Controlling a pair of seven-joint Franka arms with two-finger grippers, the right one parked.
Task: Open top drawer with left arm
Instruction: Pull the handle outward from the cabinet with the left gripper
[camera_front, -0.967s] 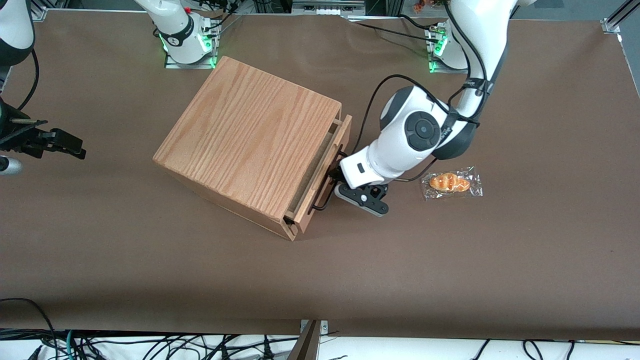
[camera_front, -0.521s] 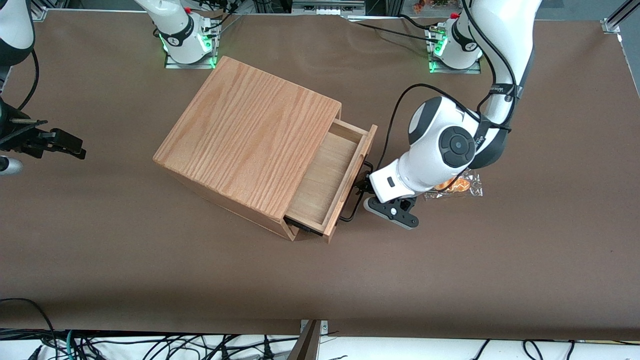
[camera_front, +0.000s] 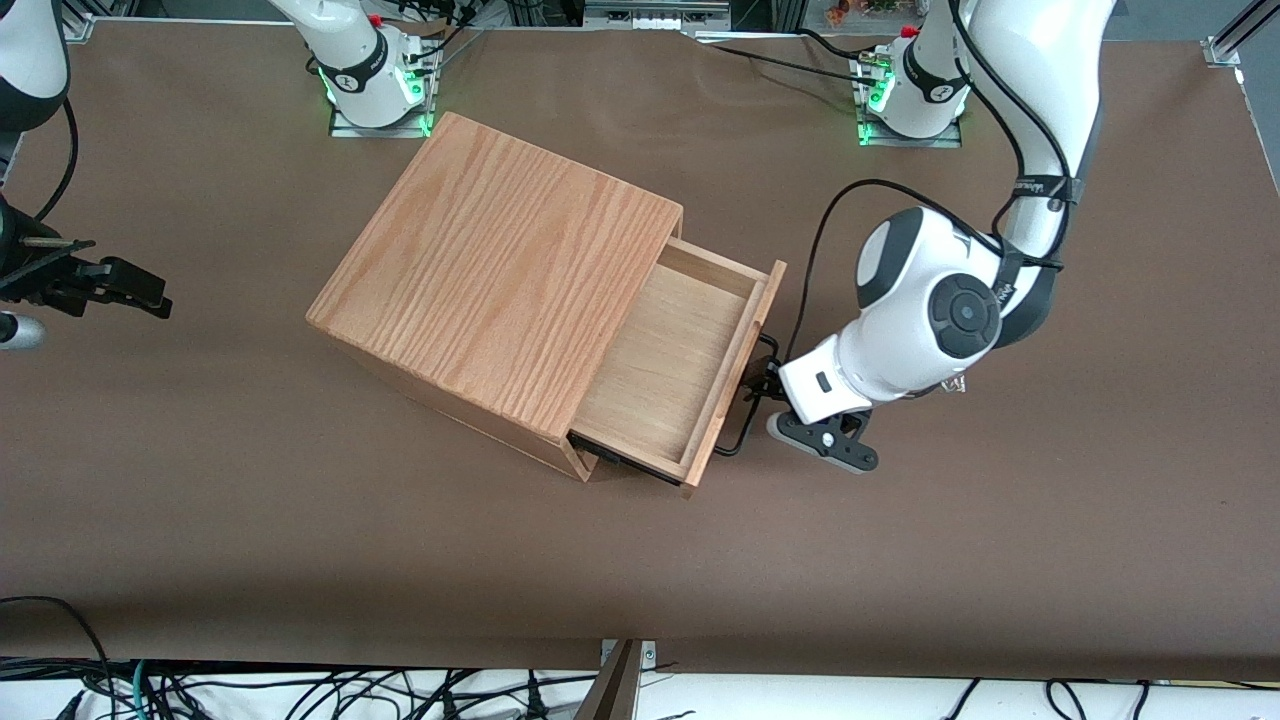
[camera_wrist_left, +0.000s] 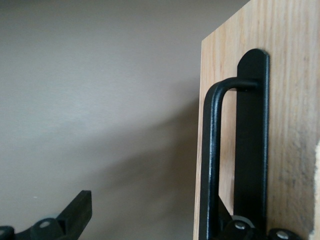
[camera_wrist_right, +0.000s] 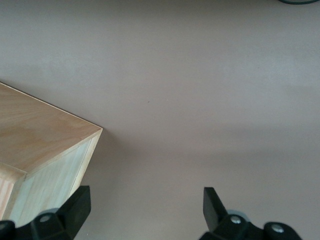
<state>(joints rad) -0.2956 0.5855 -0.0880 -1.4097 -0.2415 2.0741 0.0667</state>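
The left arm (camera_front: 1040, 130) comes down from its base near the table's (camera_front: 300, 560) edge farthest from the front camera, toward the working arm's end, bends at a dark-capped joint, and angles its white wrist block down toward the drawer front. Its gripper (camera_front: 765, 385) sits right at the handle (camera_front: 752, 400), well above the table and just in front of the top drawer (camera_front: 680, 360). In the left wrist view the gripper's fingers (camera_wrist_left: 75, 212) stand spread: one is out over bare table, apart from the wood, and the other is by the drawer front at the foot of the handle (camera_wrist_left: 212, 155), so the black wire passes between them with the jaws released, not clamped on it. The top drawer is pulled well out of the cabinet (camera_front: 500, 280), its pale inside open to view and its front panel slanted toward the working arm. The cabinet stands around the middle of the table, turned at an angle to the table's edges.
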